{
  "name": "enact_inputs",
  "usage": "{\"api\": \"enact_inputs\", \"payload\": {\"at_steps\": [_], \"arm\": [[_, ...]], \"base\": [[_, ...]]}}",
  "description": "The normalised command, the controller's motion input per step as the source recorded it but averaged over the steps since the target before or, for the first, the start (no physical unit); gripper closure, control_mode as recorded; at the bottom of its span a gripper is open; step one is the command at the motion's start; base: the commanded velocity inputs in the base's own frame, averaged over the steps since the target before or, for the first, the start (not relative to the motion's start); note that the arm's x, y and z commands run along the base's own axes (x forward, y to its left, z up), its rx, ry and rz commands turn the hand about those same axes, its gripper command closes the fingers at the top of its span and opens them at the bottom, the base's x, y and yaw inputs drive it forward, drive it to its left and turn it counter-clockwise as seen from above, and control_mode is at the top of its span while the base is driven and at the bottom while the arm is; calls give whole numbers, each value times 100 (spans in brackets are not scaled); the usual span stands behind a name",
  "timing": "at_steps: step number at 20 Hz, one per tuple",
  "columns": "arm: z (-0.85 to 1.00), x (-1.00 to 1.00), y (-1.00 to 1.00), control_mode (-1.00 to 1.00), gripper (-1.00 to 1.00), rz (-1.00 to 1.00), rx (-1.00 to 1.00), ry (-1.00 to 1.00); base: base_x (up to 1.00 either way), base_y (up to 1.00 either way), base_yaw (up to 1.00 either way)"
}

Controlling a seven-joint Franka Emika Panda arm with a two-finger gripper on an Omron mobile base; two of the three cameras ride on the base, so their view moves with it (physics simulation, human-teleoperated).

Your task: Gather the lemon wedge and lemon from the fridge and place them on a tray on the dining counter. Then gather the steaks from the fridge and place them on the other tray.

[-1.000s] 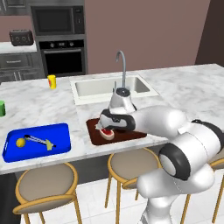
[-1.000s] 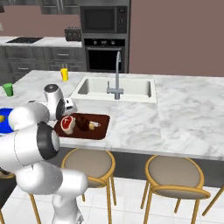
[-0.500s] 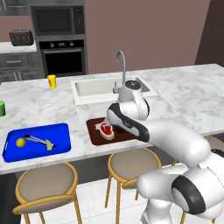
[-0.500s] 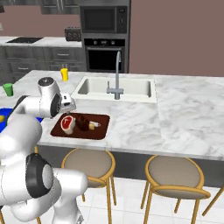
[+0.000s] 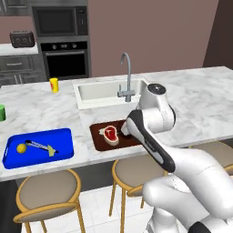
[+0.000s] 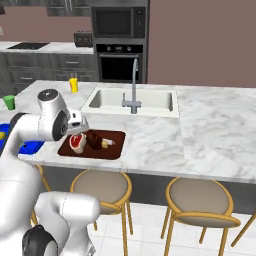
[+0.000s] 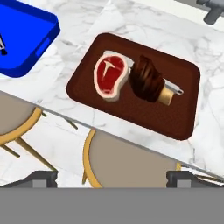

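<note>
Tool wide open, nothing between the two dark tips, which stood far apart at the bottom of the hand view. Hung above the near edge of the marble surface, over the brown tray.

Brown tray flat on the surface, just in front of the sink and faucet. Two steaks on it: a raw red one with a white fat rim at the tray's left half in the hand view, and a dark brown cooked one touching it on the right, a pale bone end poking out toward the tray's right end. Both seen again from the right base view, red steak beside dark steak, inside the tray.

Blue tray well apart to the left on the same surface. In it a yellow lemon near the left end, and a small lemon wedge further right; a thin grey object lay between them, too small to identify.

Yellow cup and green cup stood further back and left. Round stools with gold legs lined up under the surface edge.
</note>
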Motion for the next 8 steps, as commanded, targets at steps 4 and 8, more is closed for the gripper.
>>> {"api": "enact_inputs", "payload": {"at_steps": [4, 8], "arm": [[23, -73, -35, -100, -100, -6, 0, 0], [15, -78, -35, -100, -100, -6, 0, 0]], "base": [[0, 0, 0], [0, 0, 0]]}}
